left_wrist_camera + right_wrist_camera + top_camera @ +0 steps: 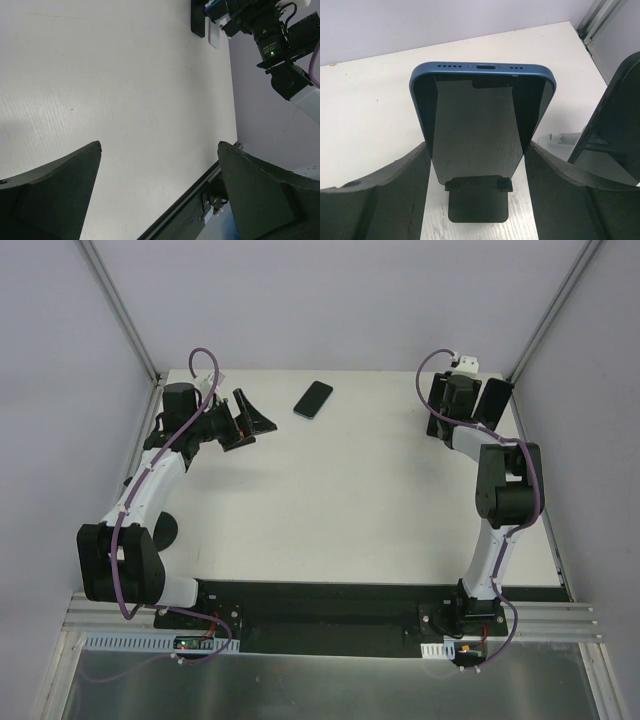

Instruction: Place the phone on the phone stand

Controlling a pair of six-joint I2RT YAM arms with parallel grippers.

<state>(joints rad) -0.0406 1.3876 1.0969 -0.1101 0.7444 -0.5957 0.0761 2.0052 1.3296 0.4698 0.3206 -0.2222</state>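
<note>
In the right wrist view a blue-edged phone (477, 115) stands upright, ports up, with its lower edge in the lip of a black phone stand (477, 205) on the white table. My right gripper (477, 145) has a finger against each side edge of the phone and is shut on it. In the top view the right gripper (447, 405) is at the far right of the table. My left gripper (250, 418) is at the far left, wide open and empty (159, 145).
A second dark phone (313, 399) lies flat at the far middle of the table, right of the left gripper. Another dark slab (615, 130) leans just right of the stand, by the table's right edge (495, 400). Frame posts stand at both far corners.
</note>
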